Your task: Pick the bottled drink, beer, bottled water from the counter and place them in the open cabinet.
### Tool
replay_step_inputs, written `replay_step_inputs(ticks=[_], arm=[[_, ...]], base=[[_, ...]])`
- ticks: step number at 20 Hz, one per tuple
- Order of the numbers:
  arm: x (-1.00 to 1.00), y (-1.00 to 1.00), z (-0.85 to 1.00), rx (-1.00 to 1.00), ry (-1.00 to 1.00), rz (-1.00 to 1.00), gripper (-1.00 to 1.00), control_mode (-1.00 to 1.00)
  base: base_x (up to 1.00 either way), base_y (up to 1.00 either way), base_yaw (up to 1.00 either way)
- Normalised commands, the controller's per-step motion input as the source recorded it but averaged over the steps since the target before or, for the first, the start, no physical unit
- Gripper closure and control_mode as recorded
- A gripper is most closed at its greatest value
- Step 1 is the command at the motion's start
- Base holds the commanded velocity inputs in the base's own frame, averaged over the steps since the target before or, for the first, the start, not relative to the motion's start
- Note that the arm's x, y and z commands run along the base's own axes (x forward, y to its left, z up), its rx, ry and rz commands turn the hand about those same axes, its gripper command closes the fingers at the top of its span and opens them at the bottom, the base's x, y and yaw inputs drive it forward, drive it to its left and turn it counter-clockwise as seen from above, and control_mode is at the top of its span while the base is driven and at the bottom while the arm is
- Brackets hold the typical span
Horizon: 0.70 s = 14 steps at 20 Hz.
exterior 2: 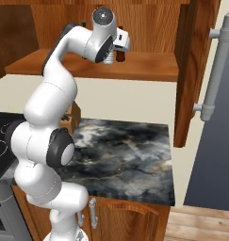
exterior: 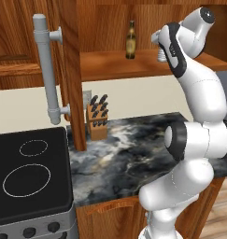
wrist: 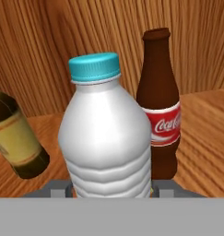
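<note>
Bottled water (wrist: 109, 138) stands upright between the fingers of the hand (wrist: 111, 188), on the open cabinet (exterior: 133, 65) shelf; whether clasped or released cannot be told. Bottled drink (wrist: 160, 110) just behind, beer (exterior: 130, 40) aside.

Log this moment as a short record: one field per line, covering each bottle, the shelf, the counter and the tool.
bottled water: upright between the tool's fingers, close to the hand camera
bottled drink: upright on the shelf behind the water, toward the back wall
beer: upright on the shelf, apart from the other two
open cabinet: door swung open, shelf holds all three bottles
counter: no bottles left on it; knife block at its back edge
tool: around the water bottle's lower body, grip or release not clear
</note>
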Motion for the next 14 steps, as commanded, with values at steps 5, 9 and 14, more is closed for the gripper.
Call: replay_step_inputs(ticks=[5,9,14], arm=[[0.00,0.00,0.00,0.00,0.00,0.00,-1.00,-1.00],[0.00,0.00,0.00,0.00,0.00,0.00,-1.00,-1.00],[-0.44,0.00,0.00,0.00,0.00,0.00,-1.00,-1.00]], base=[[0.00,0.00,0.00],[0.00,0.00,0.00],[0.00,0.00,0.00]])
